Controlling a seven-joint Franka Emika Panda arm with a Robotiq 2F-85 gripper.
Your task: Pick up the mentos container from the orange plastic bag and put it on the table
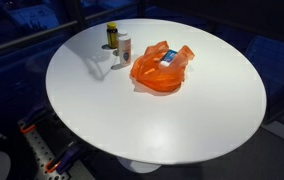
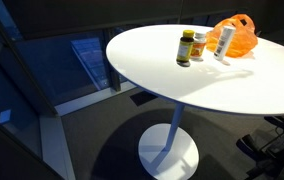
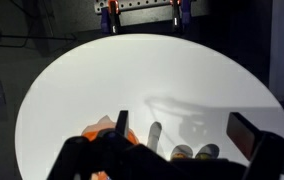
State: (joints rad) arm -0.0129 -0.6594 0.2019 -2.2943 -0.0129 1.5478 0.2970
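Note:
An orange plastic bag [image 1: 160, 72] lies on the round white table [image 1: 182, 120], with a blue and white mentos container [image 1: 167, 57] resting on top of it. The bag also shows in an exterior view [image 2: 239, 36] and at the lower left of the wrist view [image 3: 106, 129]; the container is mostly hidden there. My gripper [image 3: 184, 135] appears only in the wrist view. It is open and empty, high above the table, with its fingers spread above the bag and bottles.
A yellow-capped bottle [image 1: 111, 34] and a white tube [image 1: 123, 49] stand beside the bag. An exterior view shows two small bottles [image 2: 186, 47] and the tube [image 2: 225, 40]. Orange-handled clamps [image 3: 107, 10] sit beyond the table's edge. Dark floor surrounds the table.

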